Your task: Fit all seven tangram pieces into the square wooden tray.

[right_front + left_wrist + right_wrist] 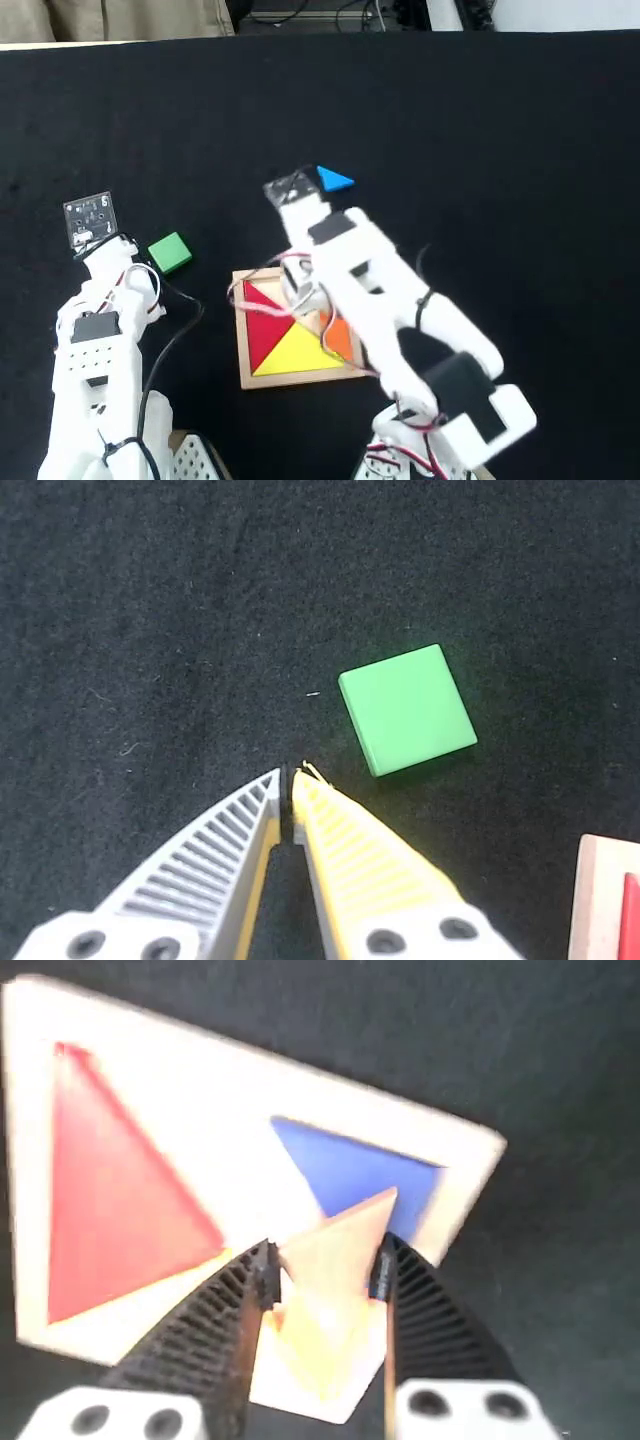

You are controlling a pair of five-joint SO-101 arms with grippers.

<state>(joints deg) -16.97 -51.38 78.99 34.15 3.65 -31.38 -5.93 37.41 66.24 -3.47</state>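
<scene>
The square wooden tray (243, 330) lies at the middle front and holds a red triangle (262, 322) and a yellow triangle (292, 352). In the right wrist view the tray (200, 1090) also holds a blue triangle (355, 1165) beside the red triangle (110, 1200). My right gripper (325, 1260) hangs over the tray, shut on an orange piece (335, 1260). A green square (407, 709) lies flat on the black cloth, just ahead of and beside my left gripper (290, 777), which is shut and holds nothing. A light blue triangle (334, 180) lies on the cloth beyond the tray.
The right arm (350, 270) covers the tray's back right part in the high view. A corner of the tray (600, 900) shows at the edge of the left wrist view. Black cloth covers the whole table.
</scene>
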